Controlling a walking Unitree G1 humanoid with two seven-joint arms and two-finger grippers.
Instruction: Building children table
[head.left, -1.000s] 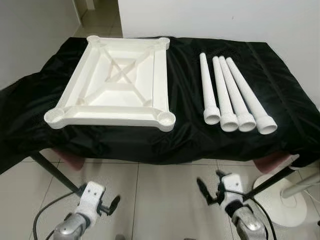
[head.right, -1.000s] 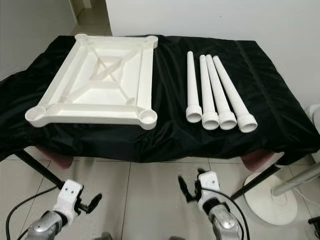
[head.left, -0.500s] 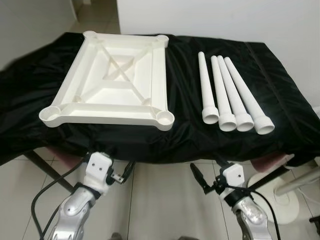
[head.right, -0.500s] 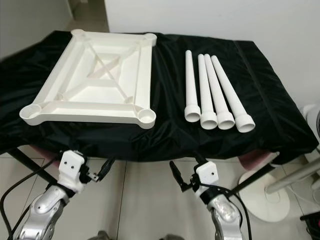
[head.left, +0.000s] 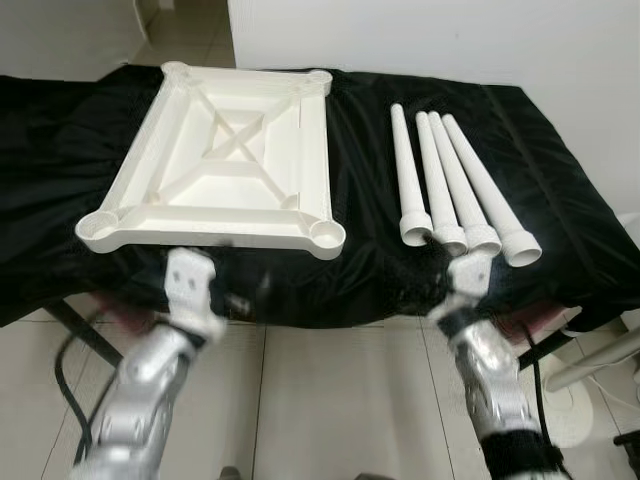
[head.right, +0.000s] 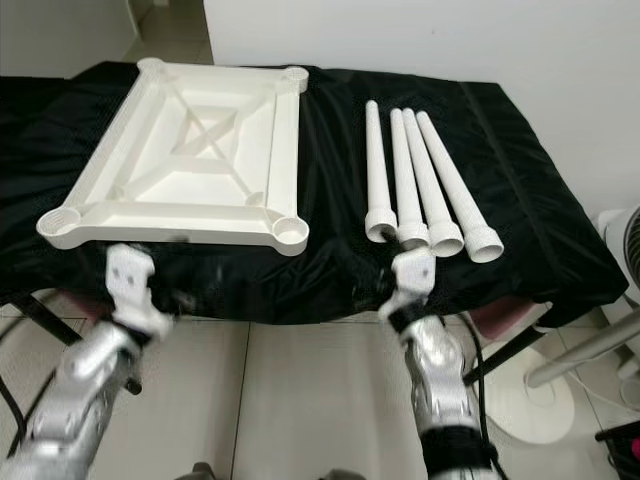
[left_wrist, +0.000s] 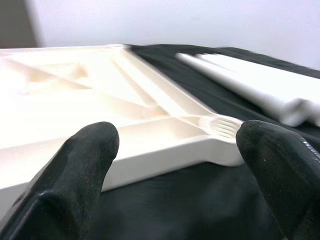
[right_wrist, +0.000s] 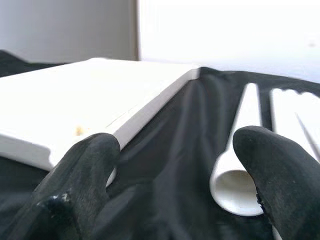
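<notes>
Both arms had risen to the counter (head.left: 560, 190) edge, my left gripper (left_wrist: 170, 150) wide open and empty before the upturned tabletop (head.left: 225, 160), my right gripper (right_wrist: 175, 165) likewise before four unfitted legs (head.left: 450, 185), assembly not begun.

Both arms raised forward; left end effector (left_wrist: 175, 165) and right end effector (right_wrist: 175, 170) fingers apart.
</notes>
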